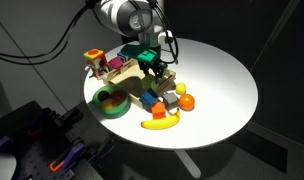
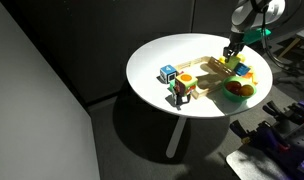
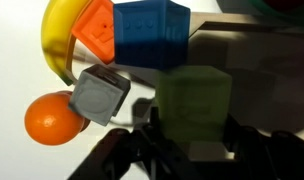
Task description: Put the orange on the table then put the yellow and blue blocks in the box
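Note:
In the wrist view my gripper (image 3: 194,126) is shut on a small cube, the yellow block (image 3: 192,95), which looks olive in the gripper's shadow. One dark finger stands on each side of it. The orange (image 3: 50,118) lies on the white table (image 3: 12,150) to the left, and the blue block (image 3: 147,35) lies beyond. In an exterior view the gripper (image 1: 159,78) hangs low over the wooden box (image 1: 127,78), with the orange (image 1: 188,101) and blue block (image 1: 152,100) close by on the table (image 1: 227,70).
A grey cube (image 3: 99,93) touches the orange. A banana (image 3: 57,40) and a red-orange piece (image 3: 95,30) lie next to the blue block. A green bowl (image 1: 114,102) stands near the table edge. More toys (image 2: 177,88) sit on the table.

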Robot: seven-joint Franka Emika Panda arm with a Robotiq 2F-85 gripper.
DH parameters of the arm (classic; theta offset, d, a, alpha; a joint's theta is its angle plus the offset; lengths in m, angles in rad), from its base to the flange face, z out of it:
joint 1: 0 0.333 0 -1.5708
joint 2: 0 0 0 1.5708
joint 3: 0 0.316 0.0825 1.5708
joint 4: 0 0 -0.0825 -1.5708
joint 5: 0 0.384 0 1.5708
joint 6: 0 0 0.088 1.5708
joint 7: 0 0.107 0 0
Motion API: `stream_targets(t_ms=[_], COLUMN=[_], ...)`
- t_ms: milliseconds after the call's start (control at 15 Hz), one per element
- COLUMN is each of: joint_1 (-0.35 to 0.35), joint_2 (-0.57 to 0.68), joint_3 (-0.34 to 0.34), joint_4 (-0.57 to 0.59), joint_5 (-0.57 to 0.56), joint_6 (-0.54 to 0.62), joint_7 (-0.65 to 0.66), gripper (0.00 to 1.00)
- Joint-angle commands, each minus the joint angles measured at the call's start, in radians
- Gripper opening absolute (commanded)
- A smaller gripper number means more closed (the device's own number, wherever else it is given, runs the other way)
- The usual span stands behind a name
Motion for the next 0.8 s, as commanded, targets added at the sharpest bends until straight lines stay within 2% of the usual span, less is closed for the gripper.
stream_targets(t_ms=[0, 400, 467, 533, 667, 733], joint_1=[0.005, 0.027, 0.031, 0.034, 0.036, 0.038], joint_2=[-0.021, 0.008, 0.014, 0.018, 0.026, 0.028], joint_3=[0.014, 0.028, 0.030, 0.030, 0.033, 0.032], joint_4=[-0.035, -0.025, -0.022, -0.019, -0.012, -0.010], joint_5=[-0.043, -0.086, -0.086, -0.089, -0.085, -0.083], joint_6=[0.005, -0.014, -0.013, -0.016, -0.022, -0.025], joint_7=[-0.057, -0.081, -0.075, -0.073, -0.072, -0.069], gripper=[0.33, 0.33, 0.83, 0.84, 0.97, 1.00])
